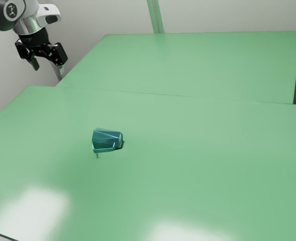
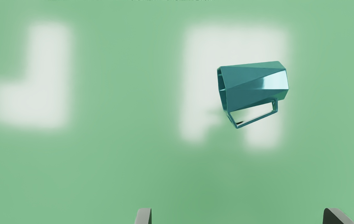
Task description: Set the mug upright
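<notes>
1. I'm seeing the mug (image 1: 107,140) lying on its side on the green table (image 1: 188,160), so it isn't standing upright.
2. I'm reading the gripper (image 1: 48,67) as open and empty, its fingers wide apart; it is hanging high, well apart from the mug, towards the exterior view's upper left.
3. I'm judging the approach to be the step in hand, so I'm planning to centre over the mug's body before lowering.
4. The line between my fingers is running roughly along the mug, mouth (image 2: 222,81) to closed end (image 2: 285,88), so I'm favouring about a quarter turn of the hand, to pinch across the body.
5. The handle (image 2: 257,119) is jutting out from one side, so I'm minding that finger: it could be landing on the loop and rolling the mug.
6. For the tip-up, I'm thinking of a modest lift, then a slow tilt bringing the mouth up and the closed end flat.
</notes>
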`<state>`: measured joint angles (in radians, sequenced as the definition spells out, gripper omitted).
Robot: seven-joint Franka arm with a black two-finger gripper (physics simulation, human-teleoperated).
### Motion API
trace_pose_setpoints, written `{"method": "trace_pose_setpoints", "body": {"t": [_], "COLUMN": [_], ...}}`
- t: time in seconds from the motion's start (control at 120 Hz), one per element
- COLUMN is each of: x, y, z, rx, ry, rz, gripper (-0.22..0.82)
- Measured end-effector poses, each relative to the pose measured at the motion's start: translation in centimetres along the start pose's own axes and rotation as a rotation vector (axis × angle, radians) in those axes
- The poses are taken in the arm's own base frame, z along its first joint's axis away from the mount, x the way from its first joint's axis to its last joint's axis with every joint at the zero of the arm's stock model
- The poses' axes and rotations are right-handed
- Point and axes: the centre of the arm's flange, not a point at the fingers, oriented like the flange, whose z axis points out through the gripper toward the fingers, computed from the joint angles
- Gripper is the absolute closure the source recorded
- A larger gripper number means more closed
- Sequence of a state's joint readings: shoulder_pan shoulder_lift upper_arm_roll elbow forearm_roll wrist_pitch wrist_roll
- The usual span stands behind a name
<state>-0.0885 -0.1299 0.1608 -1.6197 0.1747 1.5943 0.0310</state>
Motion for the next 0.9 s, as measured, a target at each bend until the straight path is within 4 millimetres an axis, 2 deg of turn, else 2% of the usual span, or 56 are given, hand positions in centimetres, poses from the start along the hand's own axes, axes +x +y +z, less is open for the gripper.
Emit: {"method": "trace_pose_setpoints", "body": {"t": [0.208,0.375,0.475,0.542,0.692,0.9], "x": [0.2,1.2,1.3,1.3,0.7,0.3], "y": [0.2,0.3,0.2,-0.2,-2.0,-5.0], "z": [0.7,3.3,5.0,7.8,15.5,22.7], "rx": [-0.003,-0.005,-0.064,-0.126,-0.285,-0.429], "ry": [-0.006,-0.02,-0.034,-0.078,-0.207,-0.314], "rz": [0.024,0.036,0.021,-0.013,-0.137,-0.298], "gripper": [0.0,0.0,0.0,0.0,0.0,0.0]}}
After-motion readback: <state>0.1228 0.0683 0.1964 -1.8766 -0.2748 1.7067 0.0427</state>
